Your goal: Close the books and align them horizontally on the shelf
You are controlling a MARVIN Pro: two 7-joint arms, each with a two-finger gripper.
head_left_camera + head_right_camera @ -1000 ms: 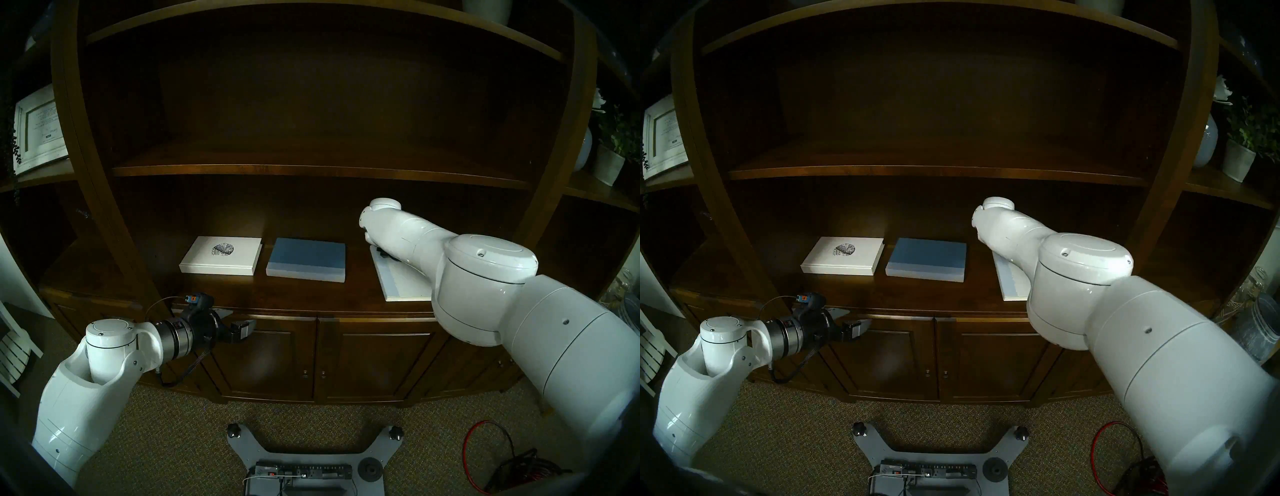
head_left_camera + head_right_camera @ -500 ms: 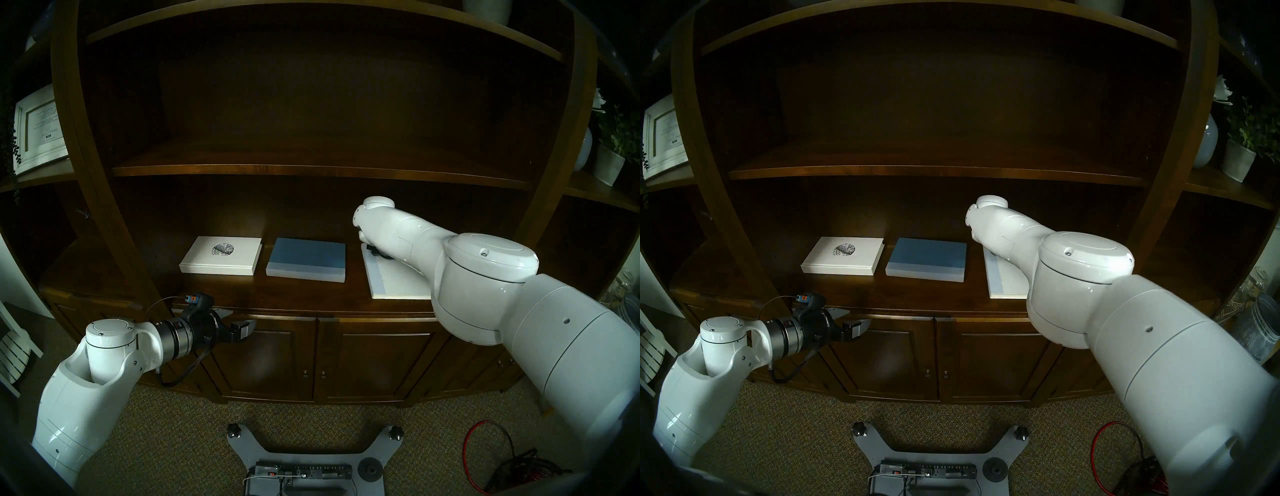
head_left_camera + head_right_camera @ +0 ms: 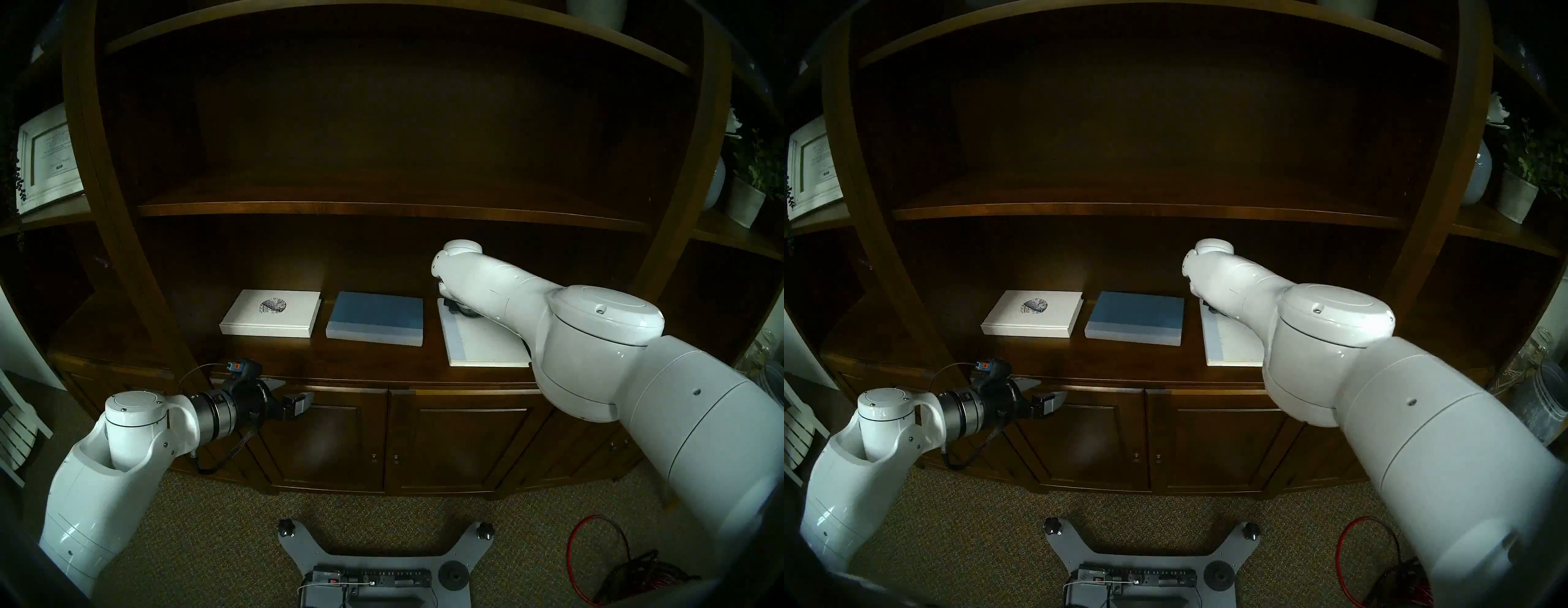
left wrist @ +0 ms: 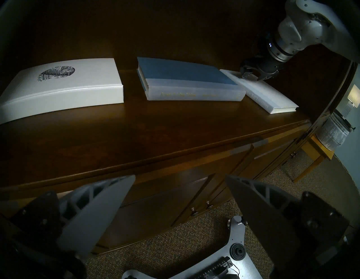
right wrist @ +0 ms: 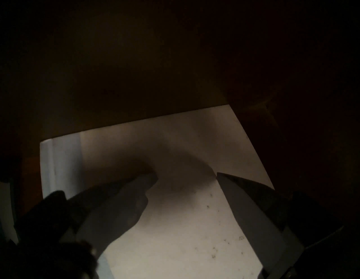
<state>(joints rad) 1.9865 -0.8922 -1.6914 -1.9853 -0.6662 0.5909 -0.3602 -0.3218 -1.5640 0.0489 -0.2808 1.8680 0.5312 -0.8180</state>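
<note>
The right gripper stands with fingers spread, tips on the far end of the plain white book, clamping nothing. That book lies closed at the right of the shelf, long axis running front to back, spine facing left toward the blue book. Blue and emblem book lie crosswise; the left gripper hangs wide, empty, before the ledge.

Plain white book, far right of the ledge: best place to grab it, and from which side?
Judging from its pose, take the plain white book by its front short edge, coming in from the front of the shelf. It lies flat and closed, lengthwise front to back, that edge nearest the ledge's lip. The right gripper, jaws apart, rests on the cover's far end, so a top pinch has no edge.
</note>
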